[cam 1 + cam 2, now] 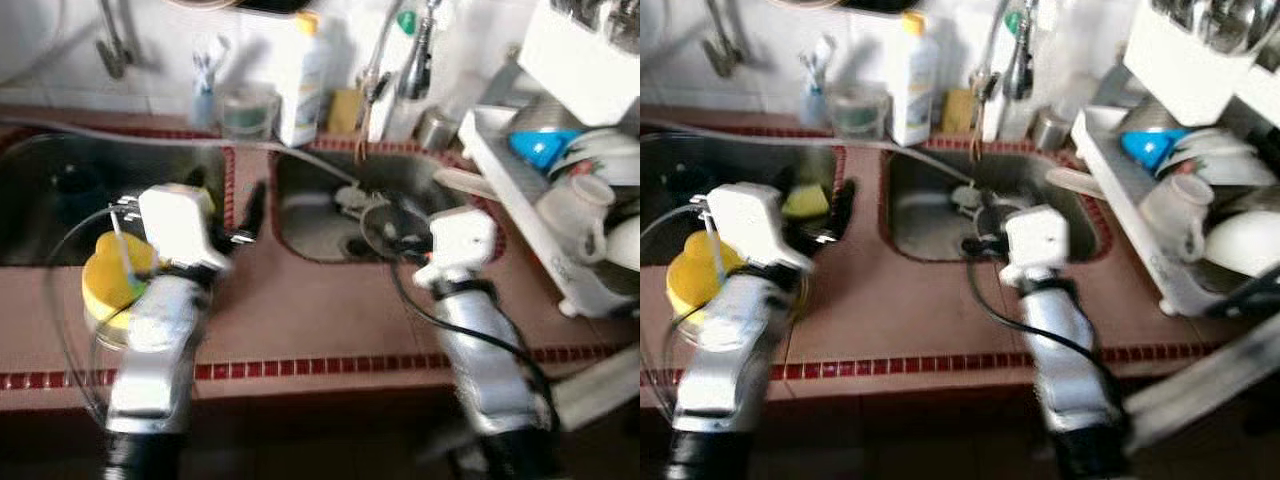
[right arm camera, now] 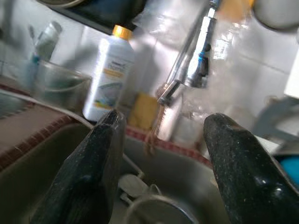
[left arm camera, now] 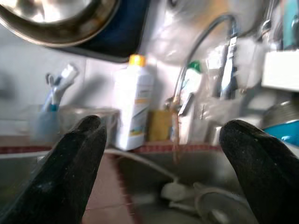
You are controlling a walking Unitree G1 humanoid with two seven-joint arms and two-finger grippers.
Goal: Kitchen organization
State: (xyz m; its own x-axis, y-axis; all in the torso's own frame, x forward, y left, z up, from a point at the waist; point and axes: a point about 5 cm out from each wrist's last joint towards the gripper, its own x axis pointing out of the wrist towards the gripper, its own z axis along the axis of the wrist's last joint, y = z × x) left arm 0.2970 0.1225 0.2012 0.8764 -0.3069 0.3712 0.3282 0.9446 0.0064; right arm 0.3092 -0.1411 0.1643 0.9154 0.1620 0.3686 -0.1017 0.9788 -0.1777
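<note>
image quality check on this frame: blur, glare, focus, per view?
Left eye view: motion blur throughout, the white bottle label unreadable, dish rack washed out. Right eye view: same softness, right end effector arm smeared low. Left wrist view: left end effector fingers near, dark, defocused; glare on tiled wall. Right wrist view: right end effector fingers soft; faucet blurred against bright wall.

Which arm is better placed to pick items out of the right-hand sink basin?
Right. The right pincer is open and poised over the steel sink basin, while the left pincer hovers over the tiled divider.
</note>
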